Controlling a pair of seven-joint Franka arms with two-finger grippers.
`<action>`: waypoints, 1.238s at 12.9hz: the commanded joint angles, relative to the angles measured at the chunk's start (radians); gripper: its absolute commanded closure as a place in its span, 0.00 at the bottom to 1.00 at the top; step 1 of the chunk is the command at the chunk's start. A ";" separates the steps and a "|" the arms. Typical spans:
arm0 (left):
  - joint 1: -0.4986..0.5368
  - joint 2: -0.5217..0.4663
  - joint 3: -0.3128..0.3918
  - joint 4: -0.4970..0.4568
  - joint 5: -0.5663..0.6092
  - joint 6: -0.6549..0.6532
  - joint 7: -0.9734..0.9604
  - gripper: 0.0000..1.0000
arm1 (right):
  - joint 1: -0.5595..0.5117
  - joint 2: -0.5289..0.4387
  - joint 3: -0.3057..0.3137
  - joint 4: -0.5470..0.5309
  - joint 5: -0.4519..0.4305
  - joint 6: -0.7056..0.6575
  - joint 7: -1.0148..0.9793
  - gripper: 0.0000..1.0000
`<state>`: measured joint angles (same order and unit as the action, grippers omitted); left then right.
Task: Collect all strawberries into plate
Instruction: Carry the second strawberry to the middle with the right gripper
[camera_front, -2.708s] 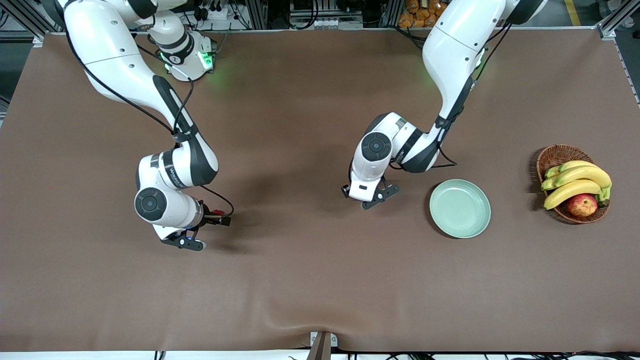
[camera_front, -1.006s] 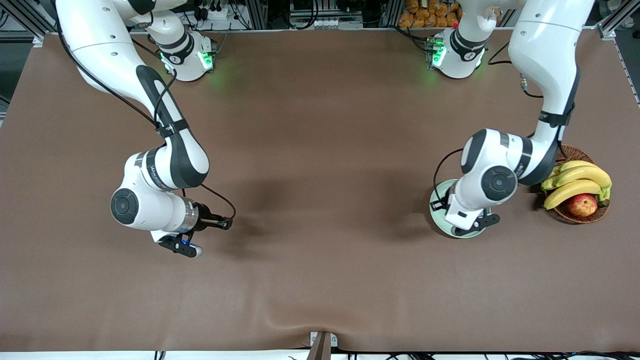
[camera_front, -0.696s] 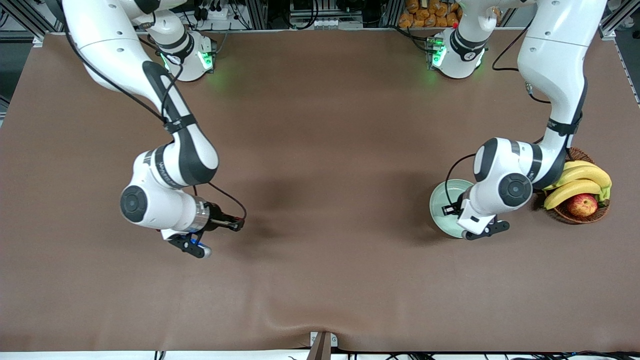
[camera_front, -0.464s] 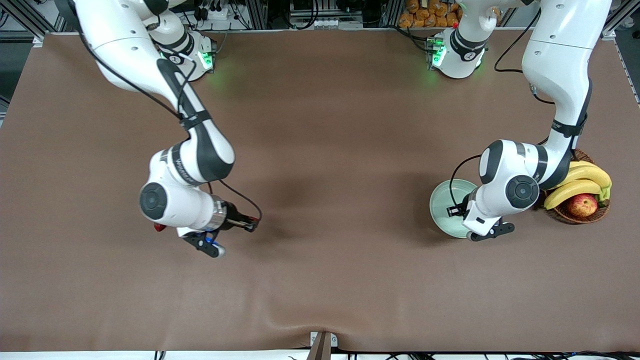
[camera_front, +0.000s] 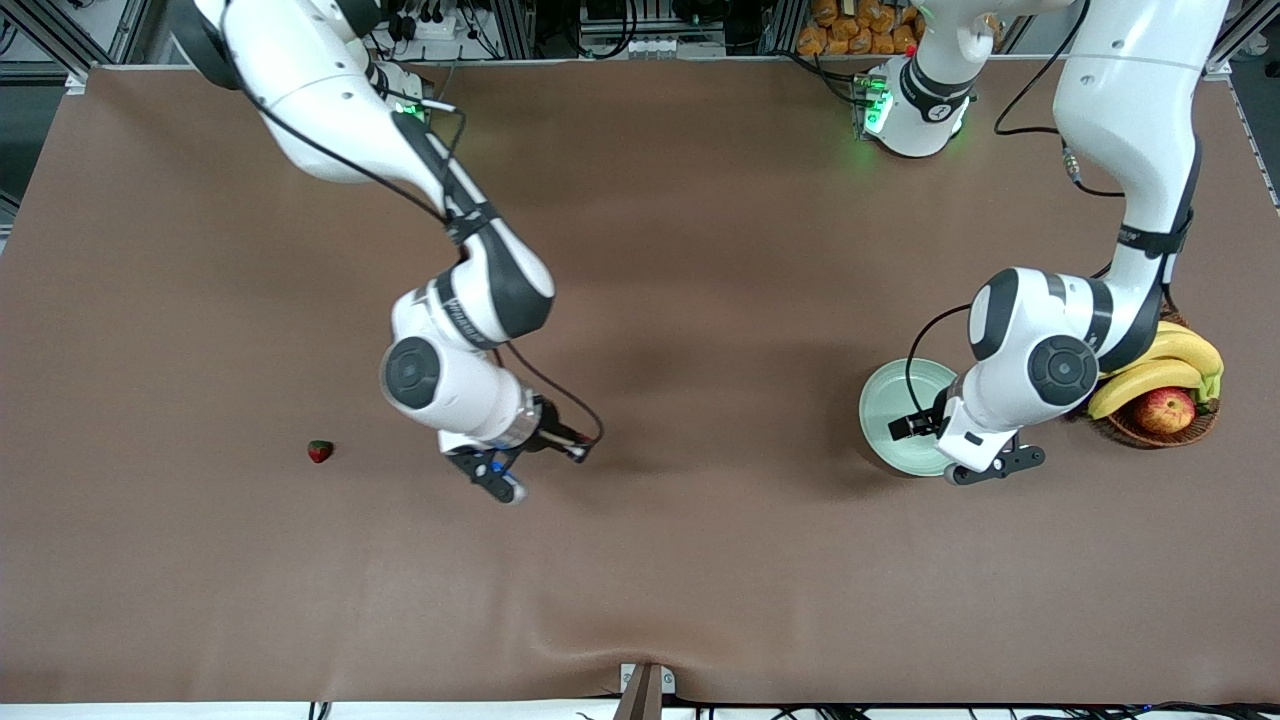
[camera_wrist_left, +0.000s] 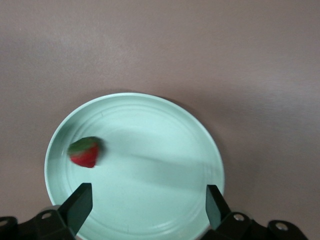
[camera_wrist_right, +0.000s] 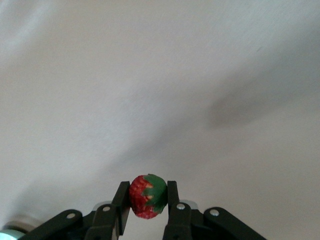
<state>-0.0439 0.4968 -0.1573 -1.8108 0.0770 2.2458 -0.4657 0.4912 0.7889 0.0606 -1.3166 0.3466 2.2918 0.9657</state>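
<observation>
Mint plate (camera_front: 885, 415) sits near the left arm's end of the desk (camera_front: 700, 560), beside the basket (camera_front: 1150, 430) of bananas (camera_front: 1150, 365) and an apple (camera_front: 1163, 410). Left gripper (camera_wrist_left: 147, 207) hovers over the plate, fingers (camera_wrist_left: 77, 205) spread wide, holding nothing; one strawberry (camera_wrist_left: 86, 152) lies in the plate. Right gripper (camera_wrist_right: 146, 202) over mid-desk, fingers (camera_wrist_right: 121, 200) clamped on a second strawberry (camera_wrist_right: 147, 196). Third strawberry (camera_front: 320, 451) lies on the desk toward the right arm's end.
</observation>
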 joint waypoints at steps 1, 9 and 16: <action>0.007 -0.035 -0.047 -0.005 -0.060 -0.026 -0.045 0.00 | 0.075 0.052 -0.001 0.059 0.019 0.075 0.120 1.00; -0.091 0.040 -0.096 0.045 -0.082 -0.003 -0.281 0.00 | 0.291 0.197 0.001 0.145 0.017 0.328 0.389 1.00; -0.122 0.068 -0.096 0.044 -0.085 0.023 -0.347 0.00 | 0.359 0.245 -0.007 0.140 0.003 0.411 0.398 0.00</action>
<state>-0.1477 0.5489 -0.2565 -1.7821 0.0100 2.2570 -0.7838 0.8304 1.0028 0.0684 -1.2214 0.3495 2.6882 1.3538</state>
